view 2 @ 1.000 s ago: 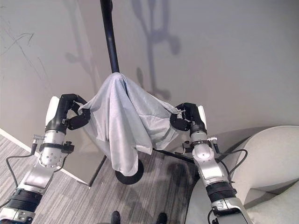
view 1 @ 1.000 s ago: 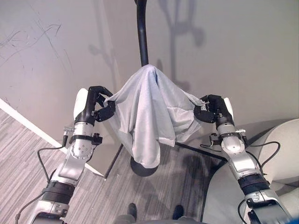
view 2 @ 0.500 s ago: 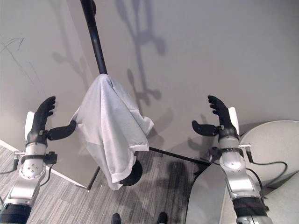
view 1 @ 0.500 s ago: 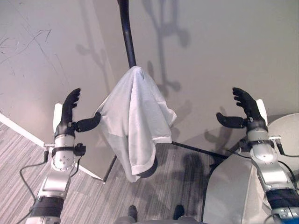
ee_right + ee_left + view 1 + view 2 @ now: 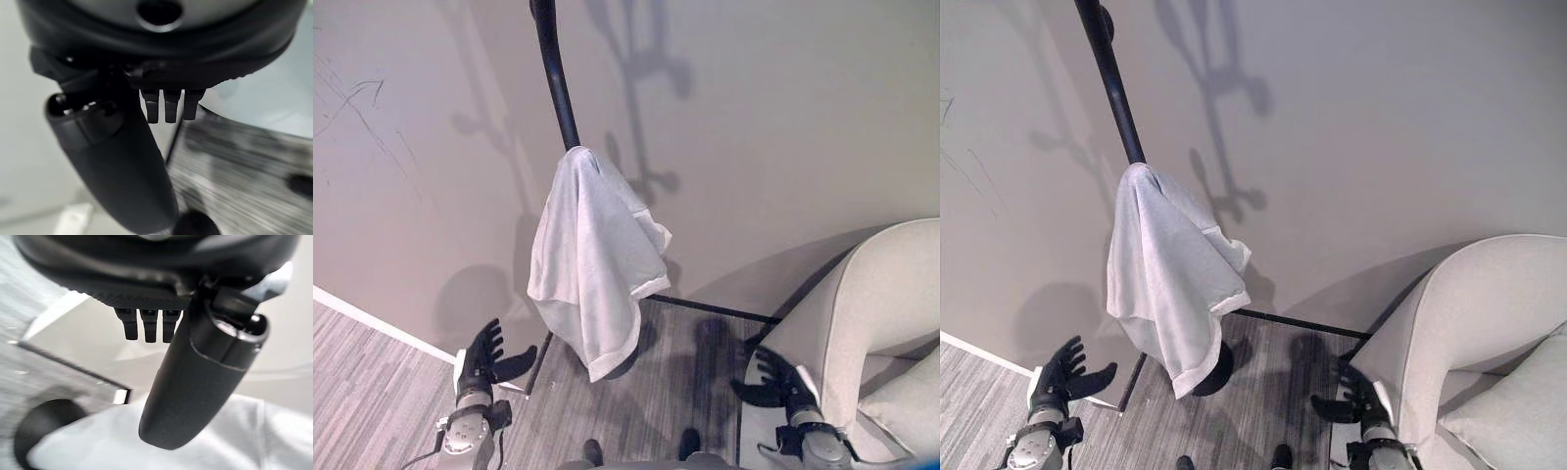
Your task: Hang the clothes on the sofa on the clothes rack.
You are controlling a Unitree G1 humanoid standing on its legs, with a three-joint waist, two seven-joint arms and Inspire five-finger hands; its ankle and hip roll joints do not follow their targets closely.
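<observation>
Garment (image 5: 592, 264) draped on rack pole (image 5: 554, 73) before wall (image 5: 783, 127), sofa (image 5: 871, 313) to the right

From my seat, the clothes rack (image 5: 555, 78) pole runs out past the top edge, so I cannot see its upper hooks. The light shirt (image 5: 592, 259) draped on it covers whatever peg carries it, and also hides most of the round base (image 5: 1217, 370) below the rack. Right of the rack, the sofa (image 5: 871, 313) is cut off by the right and bottom edges. In the left wrist view, the cloth beyond the left hand (image 5: 195, 382) is blurred.
</observation>
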